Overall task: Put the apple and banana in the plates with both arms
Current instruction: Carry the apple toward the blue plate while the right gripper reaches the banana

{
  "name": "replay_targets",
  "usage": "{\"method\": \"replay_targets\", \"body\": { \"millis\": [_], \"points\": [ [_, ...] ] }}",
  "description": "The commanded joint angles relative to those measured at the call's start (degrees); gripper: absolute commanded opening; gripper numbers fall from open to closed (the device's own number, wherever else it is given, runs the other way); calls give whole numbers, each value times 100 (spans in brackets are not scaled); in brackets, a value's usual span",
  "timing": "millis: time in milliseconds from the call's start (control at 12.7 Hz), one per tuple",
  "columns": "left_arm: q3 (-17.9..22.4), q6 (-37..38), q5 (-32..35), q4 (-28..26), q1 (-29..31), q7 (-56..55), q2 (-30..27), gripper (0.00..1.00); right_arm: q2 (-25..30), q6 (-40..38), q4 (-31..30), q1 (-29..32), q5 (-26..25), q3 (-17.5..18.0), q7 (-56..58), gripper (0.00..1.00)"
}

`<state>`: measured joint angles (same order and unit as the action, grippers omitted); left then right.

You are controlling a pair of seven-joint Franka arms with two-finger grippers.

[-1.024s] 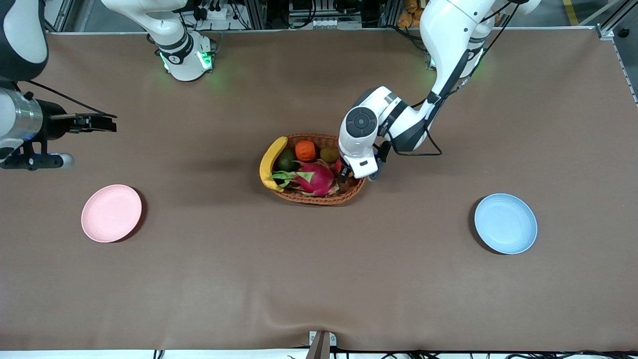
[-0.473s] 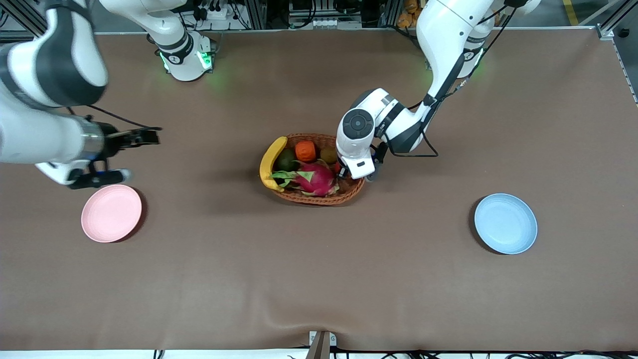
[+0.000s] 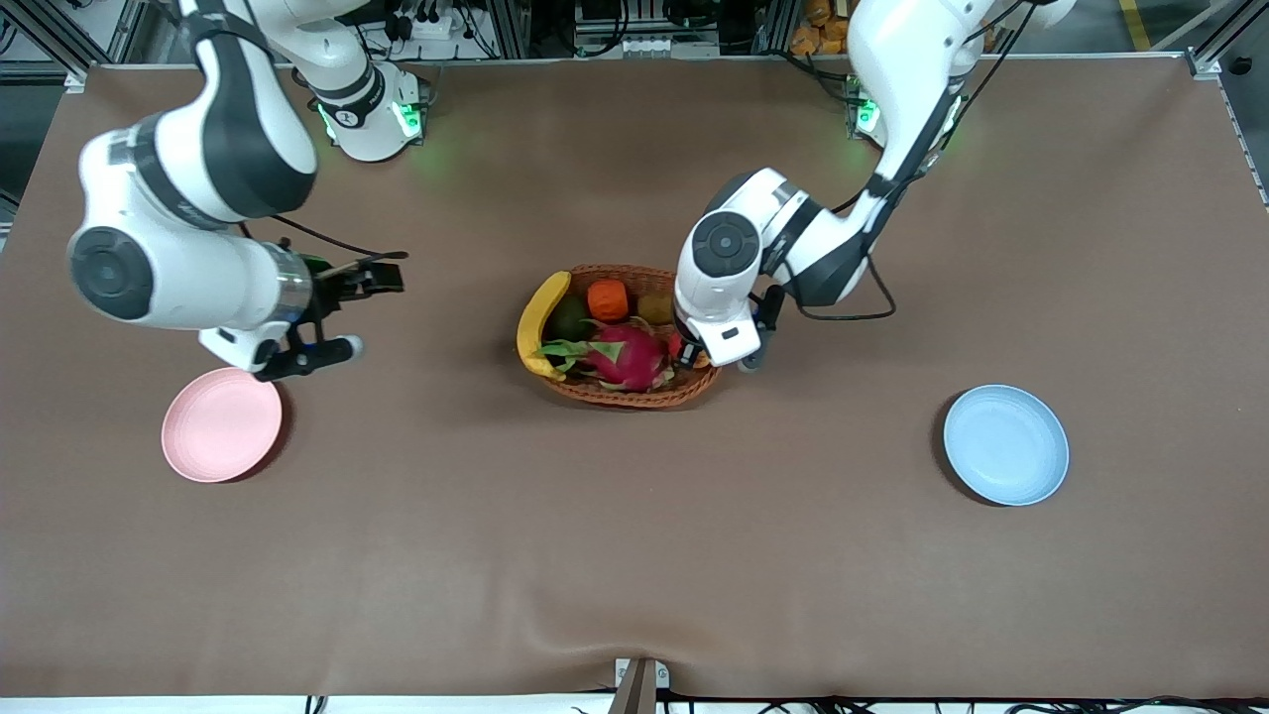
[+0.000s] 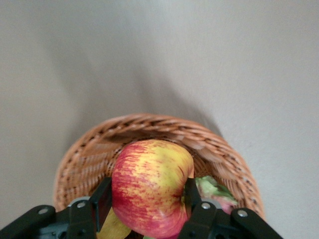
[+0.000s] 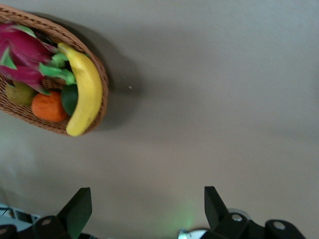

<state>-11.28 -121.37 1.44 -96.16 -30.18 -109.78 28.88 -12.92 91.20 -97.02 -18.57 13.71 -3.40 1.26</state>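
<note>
Apple [image 4: 149, 186] clamped in left gripper [image 4: 147, 206] over basket [image 4: 149, 129], seen plainly only by left wrist view | banana [image 3: 540, 322] on basket's rim | right gripper [image 3: 372, 278] spread wide, empty, over bare table near pink plate [image 3: 220, 424]

Left gripper [image 4: 144, 211] clamped on apple [image 4: 149, 186], right gripper [image 5: 144, 209] fingers apart.
</note>
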Motion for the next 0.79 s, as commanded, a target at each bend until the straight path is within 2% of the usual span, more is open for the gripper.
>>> {"method": "replay_targets", "body": {
  "millis": [0,236,394,552,709],
  "points": [
    [-14,865,119,175,318,358,-426,0,-43,590,-422,-558,167,-64,-73,100],
    [-14,1615,119,255,1037,1928,-751,0,-246,1012,-432,-936,167,-64,-397,100],
    [-6,1940,119,246,1617,3368,-884,0,-334,1372,-493,-1297,167,-64,-1089,100],
    [-6,2020,137,168,2207,4748,-858,0,-326,1855,-852,-1544,159,-64,-1714,100],
    [-5,2021,312,159,2690,5613,-753,0,-308,2373,-1343,-1623,167,-64,-1848,100]
  ]
}}
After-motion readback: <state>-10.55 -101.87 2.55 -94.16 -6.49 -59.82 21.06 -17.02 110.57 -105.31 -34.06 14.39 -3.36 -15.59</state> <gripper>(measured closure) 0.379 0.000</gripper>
